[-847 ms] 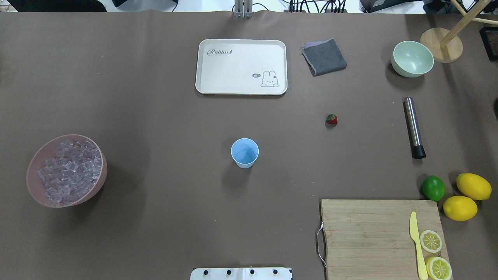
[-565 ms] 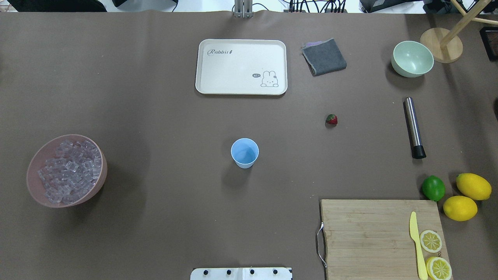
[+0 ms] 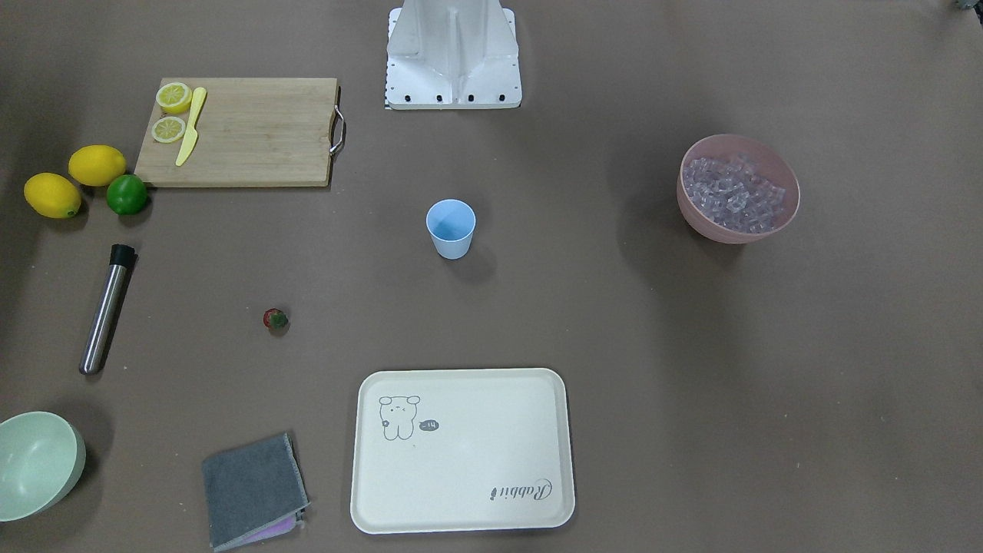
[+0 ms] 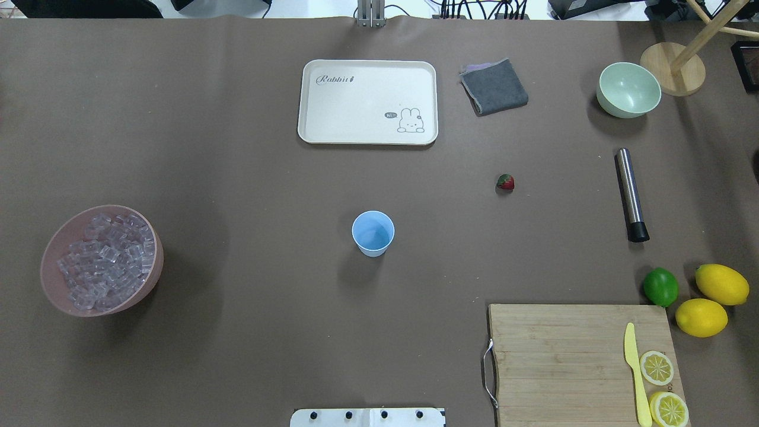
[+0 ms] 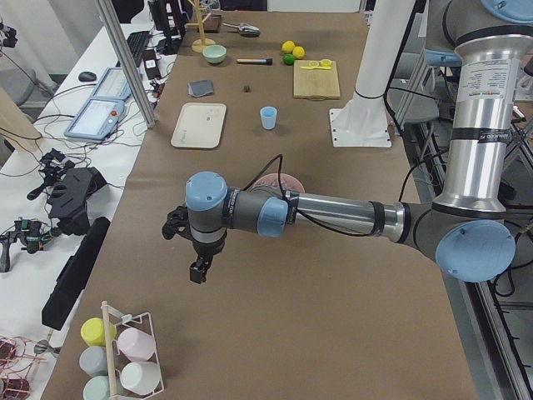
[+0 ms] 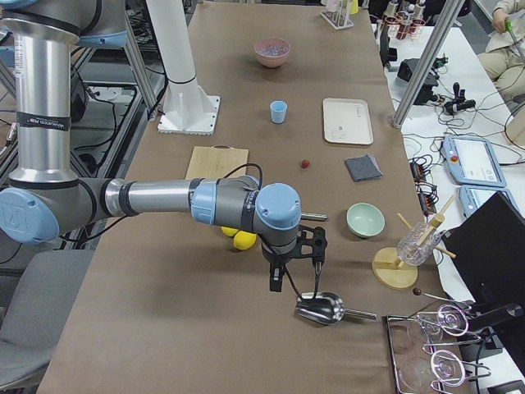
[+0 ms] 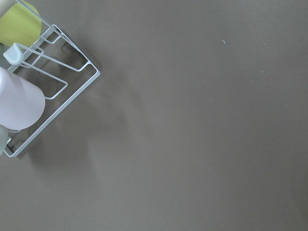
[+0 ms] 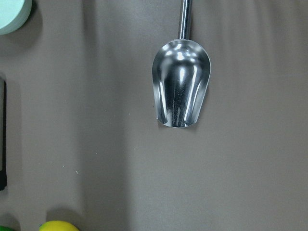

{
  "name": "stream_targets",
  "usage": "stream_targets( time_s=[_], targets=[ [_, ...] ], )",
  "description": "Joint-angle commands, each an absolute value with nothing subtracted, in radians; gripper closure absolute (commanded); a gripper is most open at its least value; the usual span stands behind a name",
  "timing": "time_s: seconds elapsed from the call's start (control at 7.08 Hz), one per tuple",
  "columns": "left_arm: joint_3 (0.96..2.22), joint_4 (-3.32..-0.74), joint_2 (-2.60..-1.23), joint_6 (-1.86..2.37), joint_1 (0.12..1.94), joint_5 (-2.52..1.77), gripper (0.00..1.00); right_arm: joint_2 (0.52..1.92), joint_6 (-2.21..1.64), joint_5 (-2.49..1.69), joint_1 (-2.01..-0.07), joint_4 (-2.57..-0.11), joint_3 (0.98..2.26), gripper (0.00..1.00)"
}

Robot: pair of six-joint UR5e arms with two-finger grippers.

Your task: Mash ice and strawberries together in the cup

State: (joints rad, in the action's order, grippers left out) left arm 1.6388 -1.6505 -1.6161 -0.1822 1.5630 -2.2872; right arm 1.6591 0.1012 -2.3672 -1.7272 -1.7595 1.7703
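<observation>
Near the middle of the brown tabletop (image 4: 249,178) we see the small light-blue plastic cup (image 4: 373,232) standing upright, mouth up. The tiny red strawberry with a green leafy cap (image 4: 505,182) lies on the tabletop well apart from the cup, toward the robot's right end and a little nearer the far edge. The small clear ice cubes (image 4: 107,261) are heaped in a round pink bowl (image 4: 56,296) close to the robot's left end.

The left end effector (image 5: 198,268) hangs pointing down over bare tabletop at the left end, past the pink bowl and near a white wire rack of pastel cups (image 5: 121,358). The right end effector (image 6: 294,275) hangs pointing down at the right end, above a shiny steel scoop (image 8: 181,91) that lies flat on the tabletop. The right one stands wide open, but we see the left one only from the side cameras, so we cannot tell how far open it stands. Neither has hold of anything.
</observation>
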Motion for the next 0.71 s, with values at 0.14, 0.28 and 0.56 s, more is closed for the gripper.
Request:
stream_targets(
  time_s=[0.14, 0.28, 0.56],
  targets=[
    [1.640, -1.651, -1.614, -0.181, 1.563, -2.287, 0.02, 1.660, 0.101, -2.382, -1.727, -1.763, 1.778, 0.00],
    [1.640, -1.651, -1.615, -0.181, 1.563, -2.287, 0.02, 1.664, 0.101, -2.388, -1.727, -1.761, 1.775, 0.00],
    [1.641, -1.651, -1.617, -0.176, 1.562, -2.289, 0.02, 1.654, 0.101, -2.388, -1.727, -1.759, 1.778, 0.00]
  ],
)
